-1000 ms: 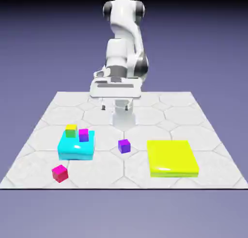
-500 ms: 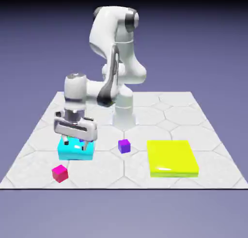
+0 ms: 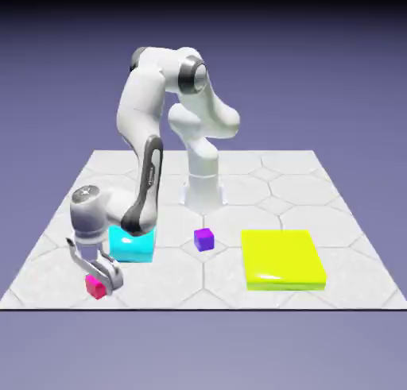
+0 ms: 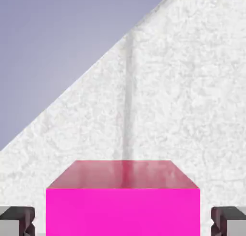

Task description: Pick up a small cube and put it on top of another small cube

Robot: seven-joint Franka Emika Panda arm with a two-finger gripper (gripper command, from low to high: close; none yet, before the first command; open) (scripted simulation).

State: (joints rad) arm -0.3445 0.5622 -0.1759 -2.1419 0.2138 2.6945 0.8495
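The small cube [image 4: 122,201] is showing bright pink-red between the pincer's [image 3: 101,281] dark grey fingertips [image 4: 17,219]. The desk [image 3: 334,198] under it is looking mottled white with pale grey hexagon lines. Near the pincer, a block [image 3: 133,244] is gleaming cyan; farther off, a cube [image 3: 204,239] is showing violet and a flat block [image 3: 283,258] glowing yellow.

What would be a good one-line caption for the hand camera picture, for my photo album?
Open end effector straddling a small pink-red cube on the pale tabletop.
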